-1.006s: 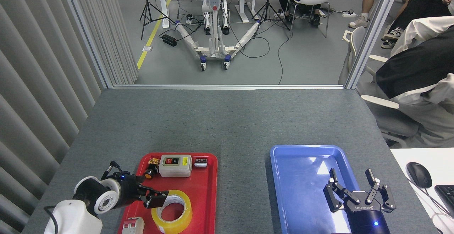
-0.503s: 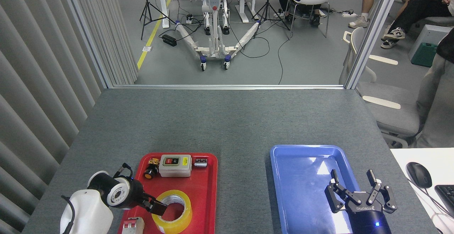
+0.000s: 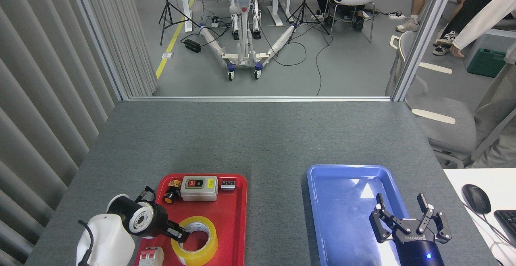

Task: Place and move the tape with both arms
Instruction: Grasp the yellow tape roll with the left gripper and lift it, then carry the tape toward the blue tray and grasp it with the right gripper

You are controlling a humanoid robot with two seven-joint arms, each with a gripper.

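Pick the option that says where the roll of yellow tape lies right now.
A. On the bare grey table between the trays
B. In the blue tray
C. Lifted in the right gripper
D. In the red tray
D: the tape lies flat in the red tray, with the left gripper at its rim; the blue tray holds no tape.

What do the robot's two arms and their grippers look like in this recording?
The left arm has rounded white links, a black wrist section with a white ring, and thin black cables looped beside it; its gripper is black. The right gripper is black with linked two-finger jaws, white ROBOTIQ lettering and a blue light on its body.
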